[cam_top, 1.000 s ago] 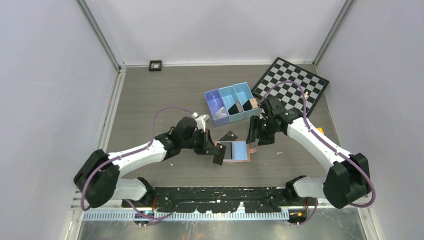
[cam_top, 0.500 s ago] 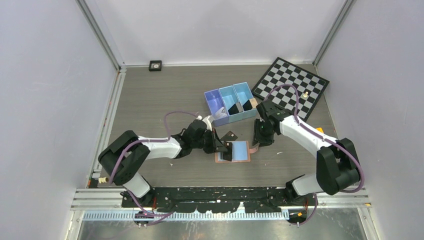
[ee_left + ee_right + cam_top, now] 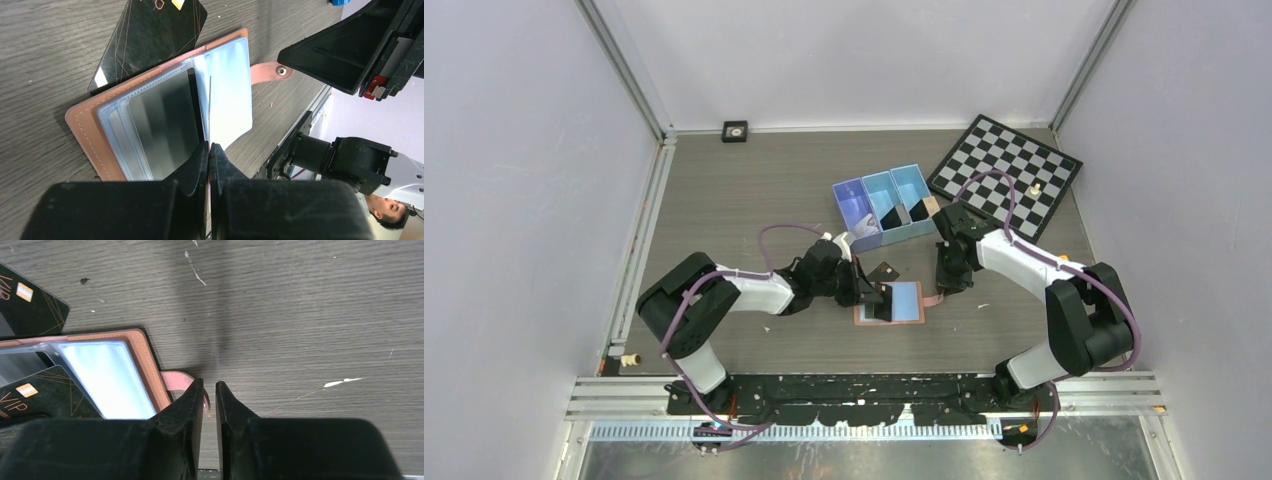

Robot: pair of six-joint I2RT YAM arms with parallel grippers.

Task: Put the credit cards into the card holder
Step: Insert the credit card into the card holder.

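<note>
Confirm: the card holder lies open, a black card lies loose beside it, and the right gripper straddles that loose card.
One slip. The card holder does lie open with a black card loose beside it, but the right gripper straddles the holder's pink snap tab, not the card, as the right wrist view shows.

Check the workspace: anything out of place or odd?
One credit card lies loose and askew on the table at the far edge of the open card holder, outside any sleeve. Nothing looks spilled or damaged.
</note>
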